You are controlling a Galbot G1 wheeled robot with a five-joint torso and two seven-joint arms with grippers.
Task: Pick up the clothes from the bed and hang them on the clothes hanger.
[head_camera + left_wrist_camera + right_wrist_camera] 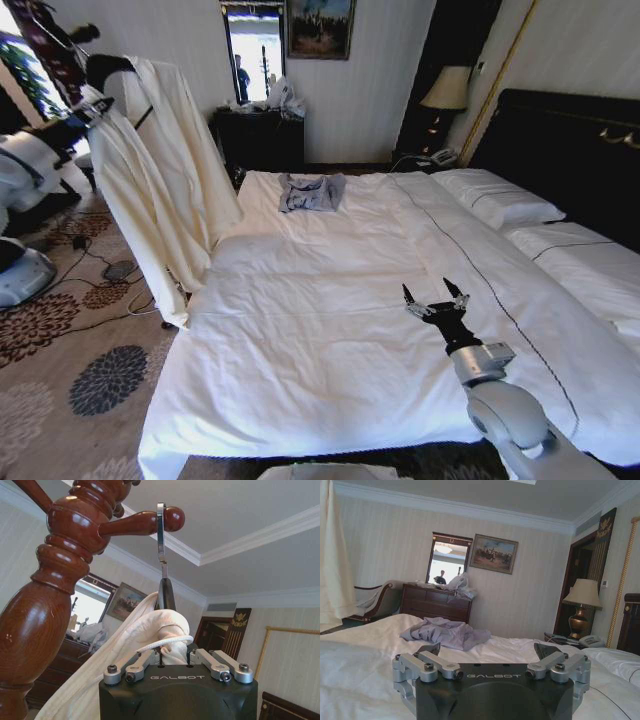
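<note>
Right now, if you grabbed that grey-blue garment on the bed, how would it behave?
Probably floppy: the grey-blue garment lies crumpled in soft folds on the bed. Likely light, since it is small and thin-looking. It would probably drag and bunch when pushed, not slide.

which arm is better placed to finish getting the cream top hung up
Left, most likely. The left gripper is shut on the cream top just under the clothes hanger, whose hook is over the wooden post's peg. The right gripper is open, low over the bed, away from them.

Right end effector (436,298) spread, left (175,662) clamped
</note>
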